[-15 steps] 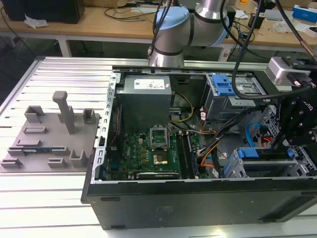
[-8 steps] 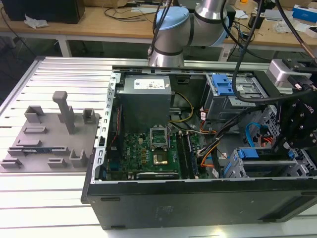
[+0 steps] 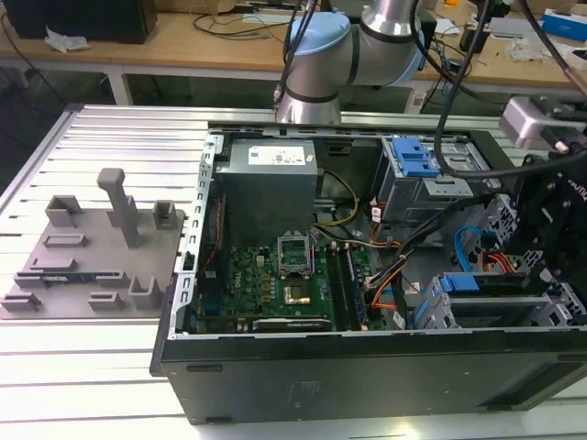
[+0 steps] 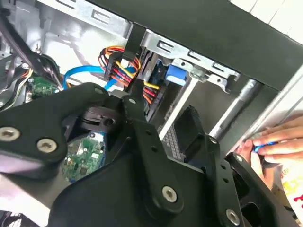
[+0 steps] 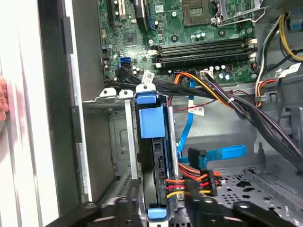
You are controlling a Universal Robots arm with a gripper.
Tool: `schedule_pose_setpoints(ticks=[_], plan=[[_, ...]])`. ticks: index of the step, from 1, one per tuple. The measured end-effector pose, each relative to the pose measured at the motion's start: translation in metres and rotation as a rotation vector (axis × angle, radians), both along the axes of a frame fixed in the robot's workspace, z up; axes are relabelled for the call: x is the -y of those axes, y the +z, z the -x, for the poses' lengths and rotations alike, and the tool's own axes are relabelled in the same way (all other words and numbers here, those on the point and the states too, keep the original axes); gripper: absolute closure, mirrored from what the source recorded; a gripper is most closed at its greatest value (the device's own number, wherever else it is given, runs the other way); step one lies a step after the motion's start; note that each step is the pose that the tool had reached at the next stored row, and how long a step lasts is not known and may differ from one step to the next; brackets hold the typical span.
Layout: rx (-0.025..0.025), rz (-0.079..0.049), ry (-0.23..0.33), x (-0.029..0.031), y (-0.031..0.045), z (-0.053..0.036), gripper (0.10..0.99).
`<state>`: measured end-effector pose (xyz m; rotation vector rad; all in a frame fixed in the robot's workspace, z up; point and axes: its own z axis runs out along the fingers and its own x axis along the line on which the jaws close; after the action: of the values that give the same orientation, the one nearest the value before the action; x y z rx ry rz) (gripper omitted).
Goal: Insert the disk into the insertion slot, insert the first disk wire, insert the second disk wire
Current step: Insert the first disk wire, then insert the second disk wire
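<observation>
The disk (image 5: 151,120) sits fully in the slot (image 5: 118,142), at the four o'clock corner of the case (image 3: 275,357) in the exterior view, so I judge that step done. My hand (image 3: 548,240) hangs at three o'clock of it, and it is partly open. The coloured wire's plug (image 5: 191,182) stands loose, apart from the disk; the blue wire's plug (image 5: 196,156) lies just beside, its seating unclear.
</observation>
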<state>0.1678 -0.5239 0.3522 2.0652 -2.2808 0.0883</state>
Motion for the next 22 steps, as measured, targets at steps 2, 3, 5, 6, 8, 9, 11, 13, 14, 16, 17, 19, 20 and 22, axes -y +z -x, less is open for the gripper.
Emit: schedule_pose_setpoints(ticks=[2, 3, 5, 6, 8, 9, 11, 13, 14, 16, 17, 19, 20, 22], plan=[[0.0000, 0.001, 0.000, -0.0009, 0.0151, 0.0000, 0.545], [0.0000, 0.001, 0.000, -0.0013, 0.0194, 0.0000, 0.545], [-0.0001, 0.001, 0.000, -0.0014, 0.0196, 0.0000, 0.545], [0.0000, 0.002, 0.000, -0.0014, 0.0197, 0.0000, 0.545], [0.0000, 0.002, 0.000, -0.0014, 0.0198, 0.0000, 0.545], [0.0000, 0.002, 0.000, -0.0014, 0.0198, 0.0000, 0.545], [0.0000, 0.003, 0.000, -0.0014, 0.0198, 0.0000, 0.545], [-0.0001, 0.003, 0.000, -0.0014, 0.0197, 0.0000, 0.545], [0.0000, 0.003, 0.000, -0.0014, 0.0197, 0.0000, 0.545], [0.0000, 0.004, 0.000, -0.0014, 0.0198, 0.0000, 0.545], [-0.0001, 0.004, 0.000, -0.0014, 0.0197, 0.0000, 0.545], [0.0000, 0.004, 0.000, -0.0014, 0.0198, 0.0000, 0.545], [0.0000, 0.005, 0.000, -0.0014, 0.0197, 0.0000, 0.545], [0.0000, 0.005, 0.000, -0.0014, 0.0198, 0.0000, 0.545]])
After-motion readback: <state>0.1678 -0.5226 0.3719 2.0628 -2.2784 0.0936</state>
